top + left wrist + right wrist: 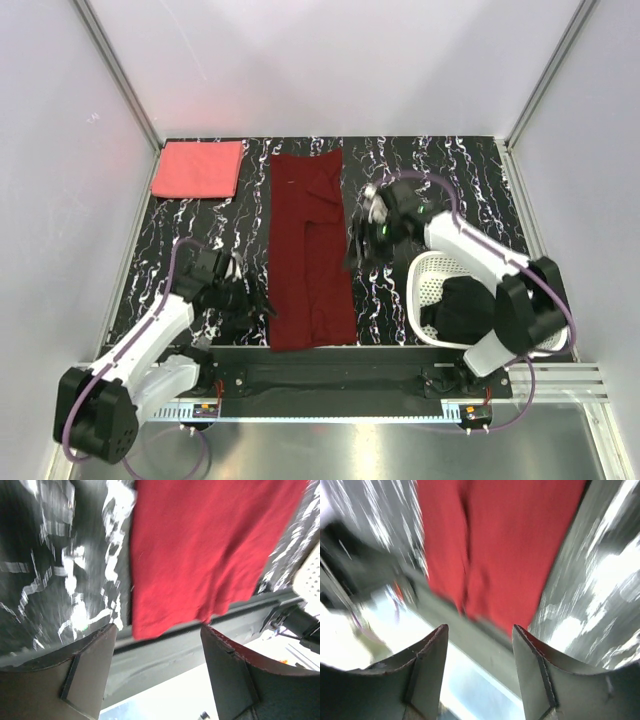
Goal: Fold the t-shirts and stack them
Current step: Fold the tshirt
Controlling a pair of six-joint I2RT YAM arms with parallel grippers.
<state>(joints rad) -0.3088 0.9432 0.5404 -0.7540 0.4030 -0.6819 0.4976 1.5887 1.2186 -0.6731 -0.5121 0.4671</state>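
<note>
Left gripper [159,628] and right gripper [479,627] stand spread, empty — maroon t-shirt [308,250] lies between, apparently half-folded.

White lattice basket [428,278] sits on marbled black table [480,185]

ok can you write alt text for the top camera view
A maroon shirt lies folded into a long strip down the middle of the table, with the left pincer and right pincer open on either side, holding nothing. A folded coral shirt sits far left; a black shirt lies in a white basket near right.
</note>
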